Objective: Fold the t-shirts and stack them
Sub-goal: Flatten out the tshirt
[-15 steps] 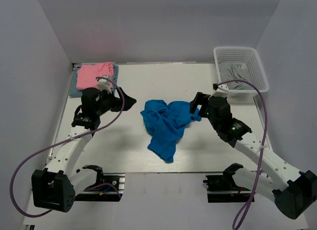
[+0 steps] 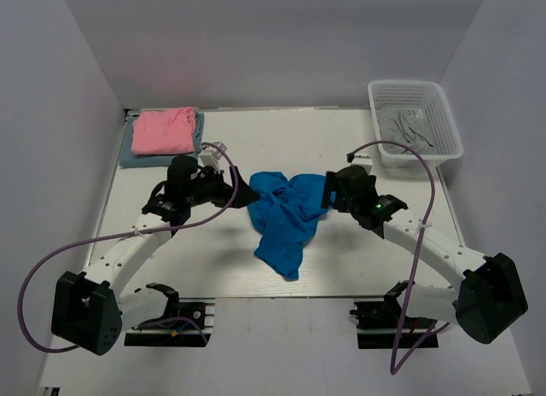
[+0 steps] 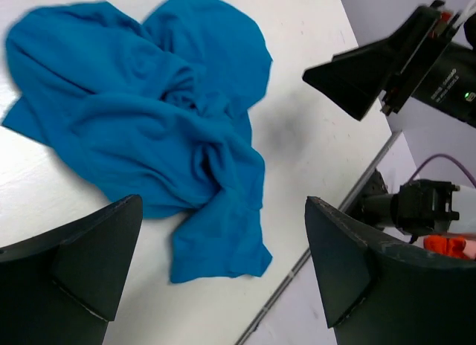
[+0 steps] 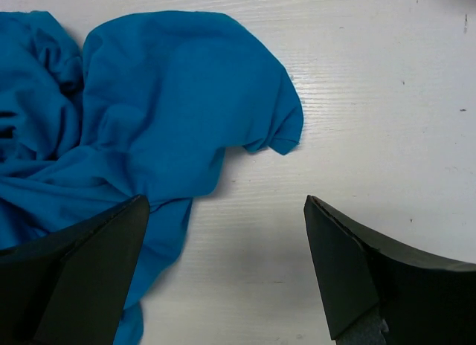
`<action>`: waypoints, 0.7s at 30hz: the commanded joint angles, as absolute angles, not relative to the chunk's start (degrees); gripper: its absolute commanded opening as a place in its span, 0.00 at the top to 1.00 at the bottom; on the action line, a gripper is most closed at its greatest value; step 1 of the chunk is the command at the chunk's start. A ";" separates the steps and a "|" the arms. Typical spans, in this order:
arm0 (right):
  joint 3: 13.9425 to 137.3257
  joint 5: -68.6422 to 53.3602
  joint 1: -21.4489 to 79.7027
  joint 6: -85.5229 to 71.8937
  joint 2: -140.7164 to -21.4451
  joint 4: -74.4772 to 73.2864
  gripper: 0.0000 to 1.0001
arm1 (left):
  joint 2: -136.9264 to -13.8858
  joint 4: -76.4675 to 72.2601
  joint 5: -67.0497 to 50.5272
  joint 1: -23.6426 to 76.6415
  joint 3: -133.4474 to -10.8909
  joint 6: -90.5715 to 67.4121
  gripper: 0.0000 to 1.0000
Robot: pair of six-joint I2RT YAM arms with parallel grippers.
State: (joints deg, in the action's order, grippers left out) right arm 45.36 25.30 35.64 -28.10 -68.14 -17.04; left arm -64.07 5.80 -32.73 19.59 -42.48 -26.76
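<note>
White tabletop (image 2: 358, 268) carries the bright blue t-shirt (image 2: 286, 221), crumpled in the middle. The heap has not shifted in the last half second; same outline, same spot. What changed is the arms. The left arm has swung away from the far-left stack and now reaches in toward the shirt's left edge. The right arm has dropped lower and closed in on its right edge.

Left pincer (image 2: 246, 194): jaws spread wide, nothing held, just beside or over the cloth. Its wrist view shows the shirt lying below, between the two fingers (image 3: 82, 263). Right pincer (image 2: 329, 195): also wide open and empty, one finger over the shirt's rounded edge, the other over bare tabletop. My read: both are lining up a two-sided grasp to spread the shirt flat, so folding of this one is not yet begun.

Shirt's long axis runs far-to-near. Two bulky lobes sit at the far end, and a narrower tail tapers toward the near edge, slightly left. Cannot tell collar from hem in this bunch.

White basket (image 2: 414, 84) at far right holds grey cloth. At far left, the pink t-shirt (image 2: 164, 130) lies folded on top of the grey-blue t-shirt (image 2: 128, 155), so that part looks done.
</note>
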 commanded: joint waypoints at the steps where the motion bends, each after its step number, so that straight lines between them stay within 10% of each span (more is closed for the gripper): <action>1: 48.51 25.14 35.60 -29.61 -68.11 -17.66 0.10 | -65.03 10.96 -27.62 24.50 -47.01 -26.02 0.00; 13: 45.00 27.07 35.51 -33.48 -64.51 -16.09 0.10 | -84.89 18.01 -9.59 36.03 -60.37 -26.63 0.03; 21: 44.56 26.81 35.16 -33.49 -66.79 -16.53 0.11 | -87.36 18.02 -5.01 36.65 -62.23 -26.11 0.66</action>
State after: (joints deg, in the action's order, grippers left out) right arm 44.77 25.80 35.59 -32.67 -65.76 -17.89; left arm -88.97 17.78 -8.45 36.51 -59.77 -26.87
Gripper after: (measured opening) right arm 0.894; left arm 0.372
